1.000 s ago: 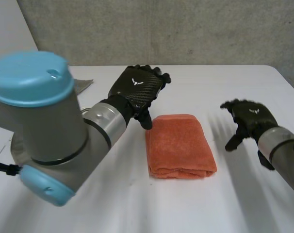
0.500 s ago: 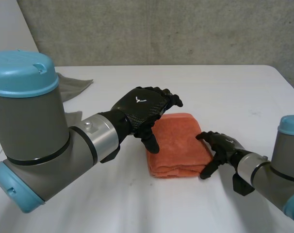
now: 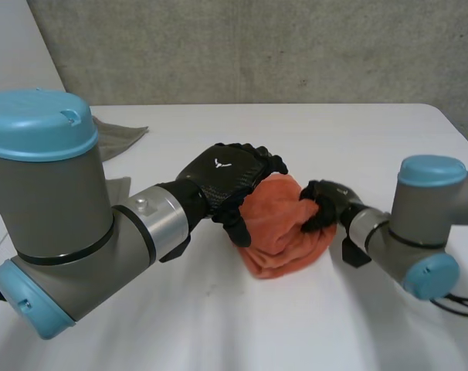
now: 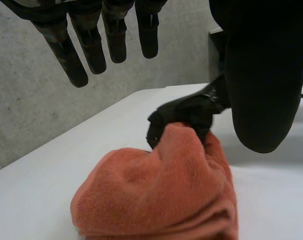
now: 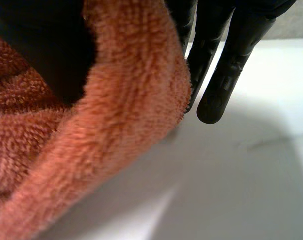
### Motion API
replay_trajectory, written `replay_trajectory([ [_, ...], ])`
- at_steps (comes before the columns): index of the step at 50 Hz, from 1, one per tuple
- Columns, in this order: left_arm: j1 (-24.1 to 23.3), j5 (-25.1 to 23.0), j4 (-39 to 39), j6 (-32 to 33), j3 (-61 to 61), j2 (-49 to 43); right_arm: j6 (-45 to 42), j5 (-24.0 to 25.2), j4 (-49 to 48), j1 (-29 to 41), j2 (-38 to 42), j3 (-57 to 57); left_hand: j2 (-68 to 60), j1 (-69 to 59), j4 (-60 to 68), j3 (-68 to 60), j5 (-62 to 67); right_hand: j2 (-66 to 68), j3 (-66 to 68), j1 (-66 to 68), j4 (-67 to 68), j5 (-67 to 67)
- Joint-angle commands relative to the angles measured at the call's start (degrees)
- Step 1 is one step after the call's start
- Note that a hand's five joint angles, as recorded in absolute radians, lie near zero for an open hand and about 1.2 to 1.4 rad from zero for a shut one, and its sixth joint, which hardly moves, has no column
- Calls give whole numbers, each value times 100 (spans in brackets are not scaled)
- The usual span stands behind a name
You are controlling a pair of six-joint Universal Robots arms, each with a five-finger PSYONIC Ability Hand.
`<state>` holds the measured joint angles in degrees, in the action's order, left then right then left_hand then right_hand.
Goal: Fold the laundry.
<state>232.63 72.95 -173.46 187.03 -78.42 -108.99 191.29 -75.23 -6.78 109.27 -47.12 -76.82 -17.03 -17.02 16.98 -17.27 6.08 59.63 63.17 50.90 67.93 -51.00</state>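
A folded orange towel (image 3: 284,232) lies bunched in the middle of the white table (image 3: 373,139). My right hand (image 3: 324,204) is shut on the towel's right edge and has gathered it into a hump. In the right wrist view the towel (image 5: 121,120) is pinched between the thumb and the fingers (image 5: 226,60). My left hand (image 3: 228,179) hovers over the towel's left side, fingers straight and open, holding nothing. In the left wrist view the towel (image 4: 156,195) sits below my left hand (image 4: 261,85), and the right hand (image 4: 189,111) grips its raised far edge.
A grey cloth (image 3: 117,131) lies at the table's far left, partly behind my left arm (image 3: 72,232). A concrete wall stands behind the table. Bare table lies in front of the towel and to the far right.
My right hand came in from the right, closed on the towel's right edge and gathered it, bunching the flat fold. My left hand moved down and right to the towel's left side.
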Motion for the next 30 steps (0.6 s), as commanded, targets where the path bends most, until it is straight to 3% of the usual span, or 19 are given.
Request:
replay_trajectory([
  [1,1,0,-30,0,-68,18,-689,-132,668,-82,896,1853,26,25,-20,50,70,2037,1683,2910,1207,-1900],
  [9,45,9,-39,-9,-68,9,-1330,-940,1572,-1029,2196,4697,26,25,-20,50,70,2037,1683,2910,1207,-1900],
  [17,45,9,-39,-9,-59,-35,-1401,-1293,2102,-2031,3199,6977,26,25,-20,50,70,2037,1683,2910,1207,-1900],
  [30,45,9,-39,-9,-68,-210,-1875,-572,1943,-3078,3481,6953,26,25,-20,50,70,2037,1683,2910,1207,-1900],
])
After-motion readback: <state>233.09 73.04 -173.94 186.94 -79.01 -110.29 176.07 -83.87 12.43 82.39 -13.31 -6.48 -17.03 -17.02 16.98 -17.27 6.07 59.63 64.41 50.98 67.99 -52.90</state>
